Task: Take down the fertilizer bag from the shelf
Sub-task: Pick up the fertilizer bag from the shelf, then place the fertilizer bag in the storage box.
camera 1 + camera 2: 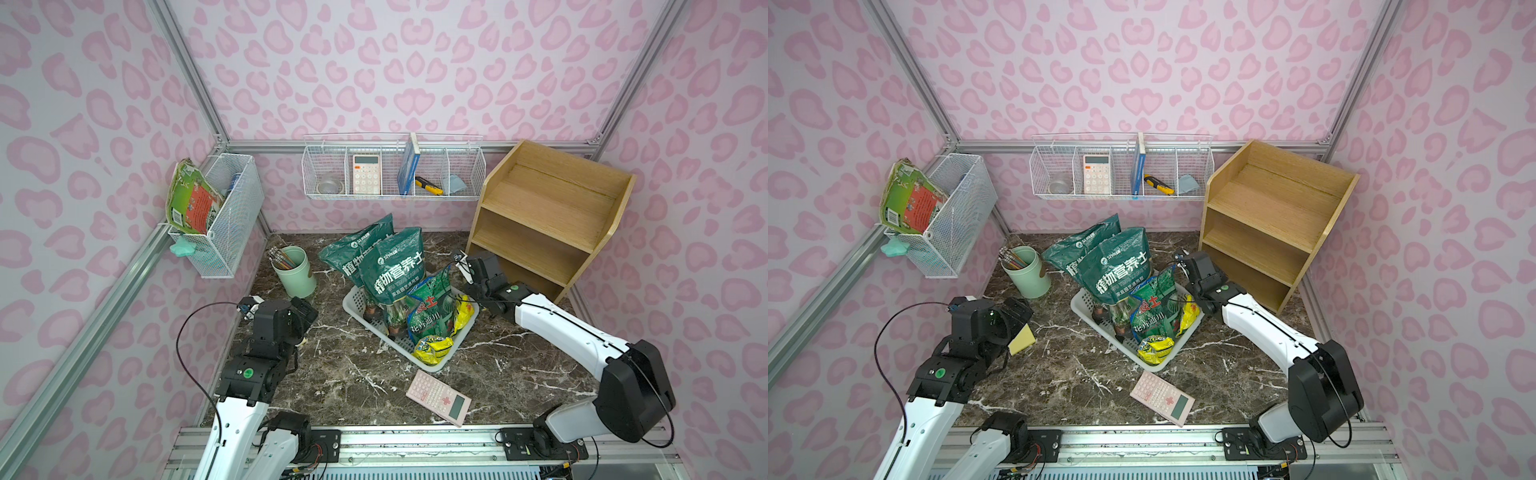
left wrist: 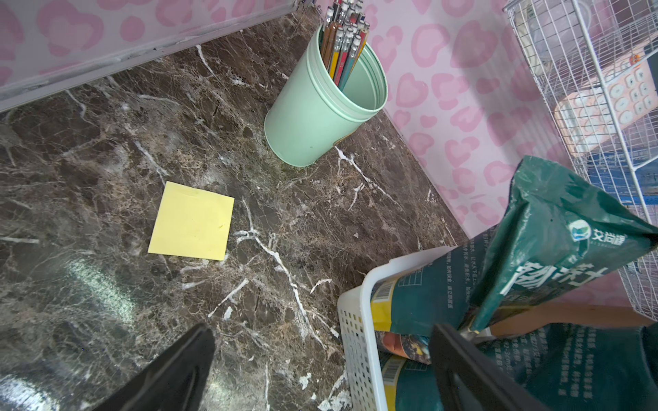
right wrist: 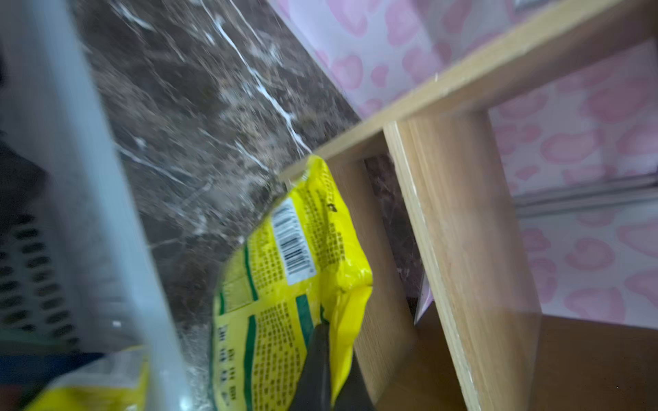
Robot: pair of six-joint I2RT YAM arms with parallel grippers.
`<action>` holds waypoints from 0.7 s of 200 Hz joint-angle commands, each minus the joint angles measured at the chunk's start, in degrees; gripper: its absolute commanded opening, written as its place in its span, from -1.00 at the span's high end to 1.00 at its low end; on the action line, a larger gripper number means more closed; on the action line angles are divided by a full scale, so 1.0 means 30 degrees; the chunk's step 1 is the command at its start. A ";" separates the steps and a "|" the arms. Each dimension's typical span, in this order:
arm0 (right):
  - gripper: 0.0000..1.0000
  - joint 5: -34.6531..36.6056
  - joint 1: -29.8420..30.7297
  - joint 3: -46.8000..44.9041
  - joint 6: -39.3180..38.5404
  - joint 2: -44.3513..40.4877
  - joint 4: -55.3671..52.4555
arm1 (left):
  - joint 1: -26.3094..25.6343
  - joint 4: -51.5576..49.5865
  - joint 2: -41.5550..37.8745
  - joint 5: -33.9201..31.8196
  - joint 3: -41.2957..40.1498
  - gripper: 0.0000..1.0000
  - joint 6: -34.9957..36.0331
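Both top views: shelf [image 1: 552,216] at 2 o'clock on the tabletop [image 1: 353,386]; white basket [image 1: 436,367] at centre.
fertilizer bag: yellow [image 1: 464,312], at the basket's 3 o'clock rim, off the shelf, just beside its lowest tier.
right gripper: [image 1: 468,299] right over that bag; grip hidden from up here.
left wrist: left gripper [image 2: 322,332] has its jaws wide apart with nothing between them; sticky note [image 2: 192,220] flat on the marble; pencil cup [image 2: 320,106] upright.
right wrist: fingers [image 3: 318,356] clamped tight on the bag's edge; bag hangs between the basket wall and the shelf's side panel.
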 commanded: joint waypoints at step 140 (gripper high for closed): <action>1.00 0.7370 1.4190 0.4577 0.2336 -0.3591 0.1900 | 0.0012 -0.0310 -0.0491 -0.0229 -0.0218 -0.98 0.0073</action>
